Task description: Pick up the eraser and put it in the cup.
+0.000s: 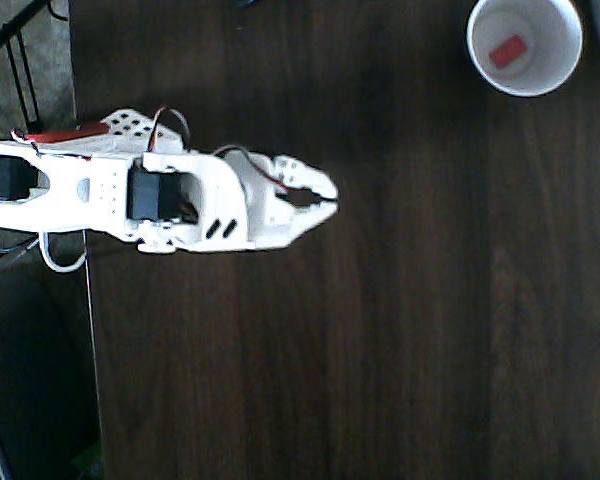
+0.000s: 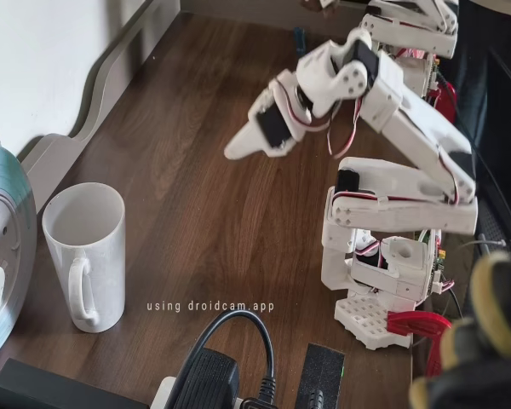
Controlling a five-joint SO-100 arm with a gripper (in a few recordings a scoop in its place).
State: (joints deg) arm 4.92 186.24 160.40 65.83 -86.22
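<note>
Overhead view: the eraser (image 1: 507, 51) is seen lying on the pale bottom of the cup (image 1: 572, 62), a small red block well inside the thick white rim, so the placing step is judged to be done. The gripper (image 1: 323, 196) is held well apart from the cup, over bare dark wood of the table (image 1: 380, 350), and nothing is carried in it; its fingers are drawn nearly together at the tips, with only a thin dark gap between them. That posture is read as a withdrawn, resting one, since no further object is left to be fetched.

In the fixed view the arm is folded back over its base, with the gripper (image 2: 238, 146) raised above the tabletop and pointed down toward the cup (image 2: 85, 256). The cup is shown upright on the wood with its handle turned to the camera, and the bottom of its inside cannot be seen from here.

Counted: one eraser, one cup, one arm with one gripper, and a second arm partly in view. One red clamp (image 2: 419, 323) is seen at the nearer arm's base, presumably fixing it to the table edge.
</note>
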